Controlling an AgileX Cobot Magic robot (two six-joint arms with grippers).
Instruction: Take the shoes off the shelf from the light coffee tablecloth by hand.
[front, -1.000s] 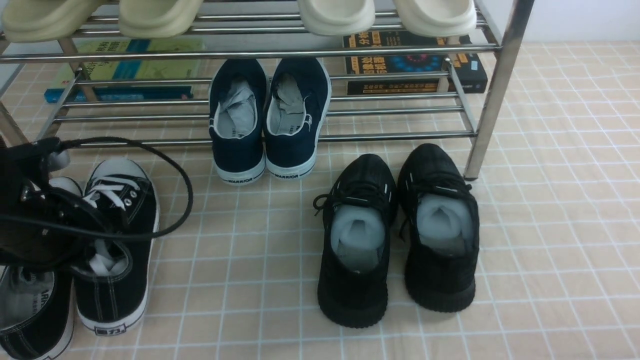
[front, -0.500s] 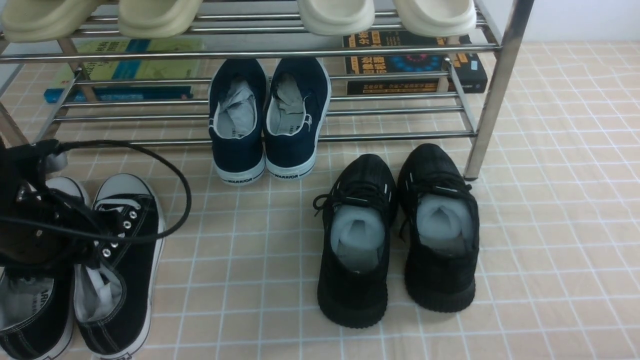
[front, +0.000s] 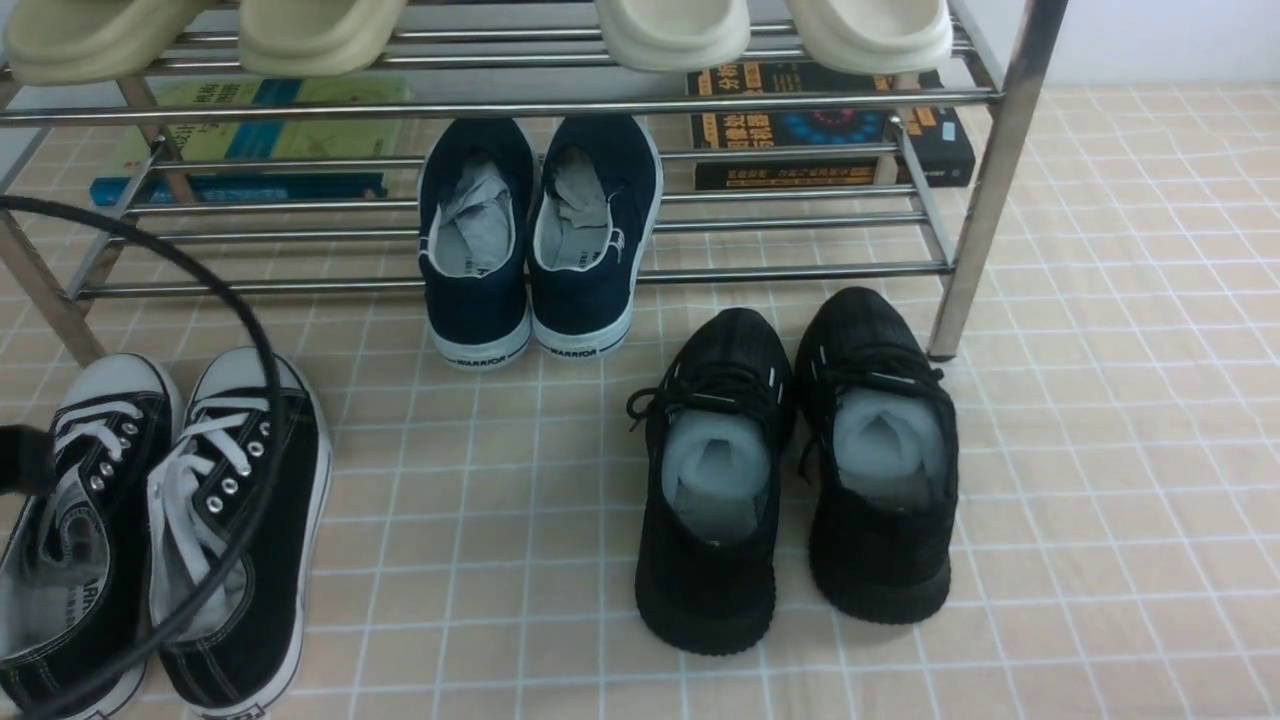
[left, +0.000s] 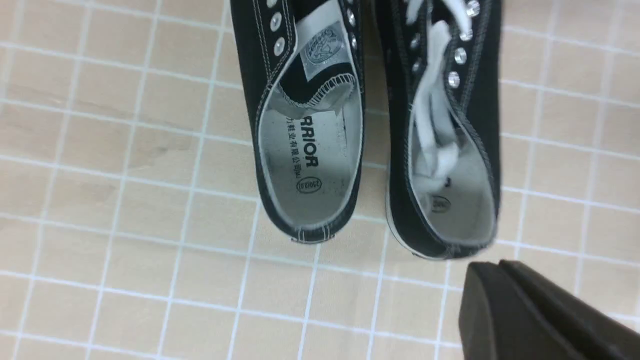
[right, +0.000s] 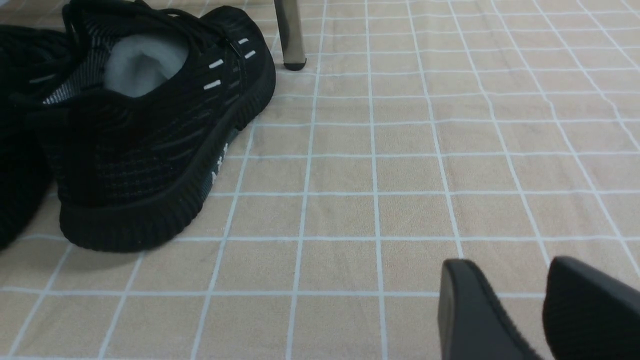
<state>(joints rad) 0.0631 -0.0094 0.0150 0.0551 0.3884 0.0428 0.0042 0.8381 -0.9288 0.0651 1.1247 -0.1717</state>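
Sneakers before shoe rack, left.

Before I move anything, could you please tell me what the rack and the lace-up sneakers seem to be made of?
Rack: polished metal, probably steel, from its mirror-like glints.
Sneakers: matte fabric, likely canvas, with visible stitching; smooth, rubber-looking white toe caps.

Shoe rack and footwear suggest a shoe display.

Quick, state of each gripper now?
Left gripper: closed, holding nothing, clear of the sneakers.
Right gripper: slightly open, nothing between its fingertips.
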